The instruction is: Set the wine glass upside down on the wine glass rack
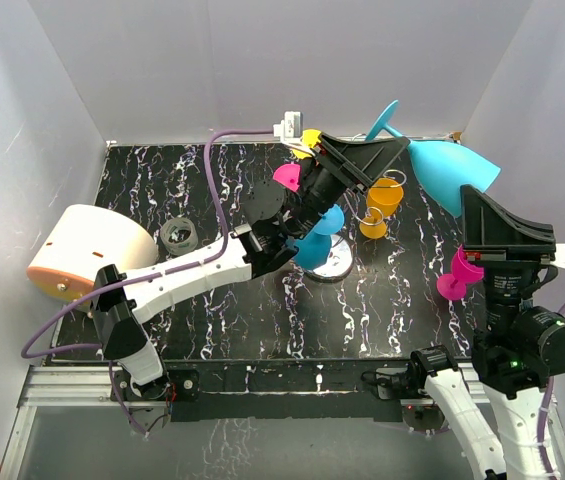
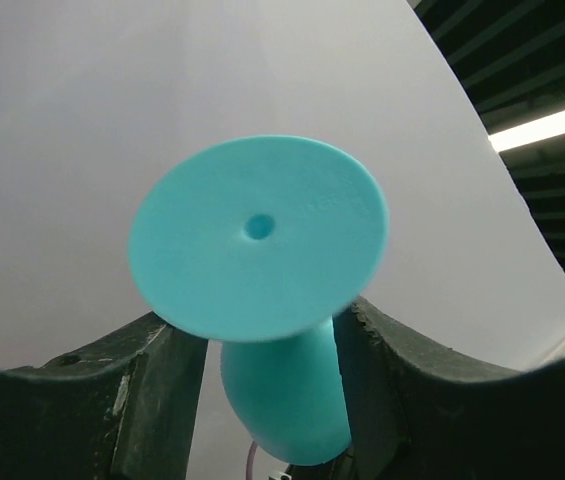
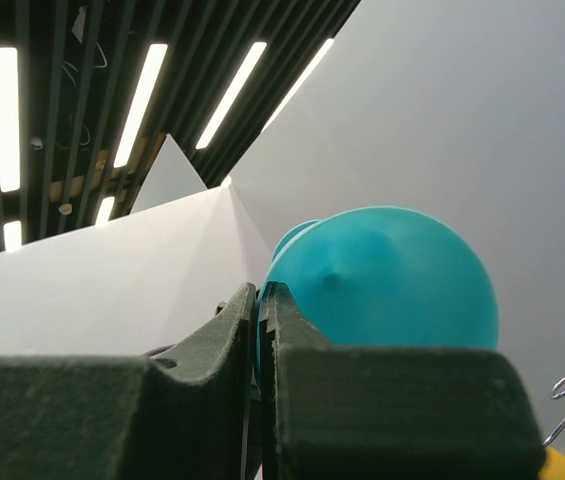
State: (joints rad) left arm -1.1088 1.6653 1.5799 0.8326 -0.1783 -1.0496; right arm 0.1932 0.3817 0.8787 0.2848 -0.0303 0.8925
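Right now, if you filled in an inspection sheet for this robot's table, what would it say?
Surface: black table with white veining.
Job's things: blue glass held up in the air; wire rack mid-table, orange glass at it.
Clutter: second blue glass under the left arm, yellow glass, two pink glasses, small jar, cream dome.
Hands: left hand straddles the blue glass below its foot, grip unclear; right hand shut, seemingly on its rim.
Cables: purple cable loops across the table to a white plug.
Surroundings: white walls; ceiling lights overhead.
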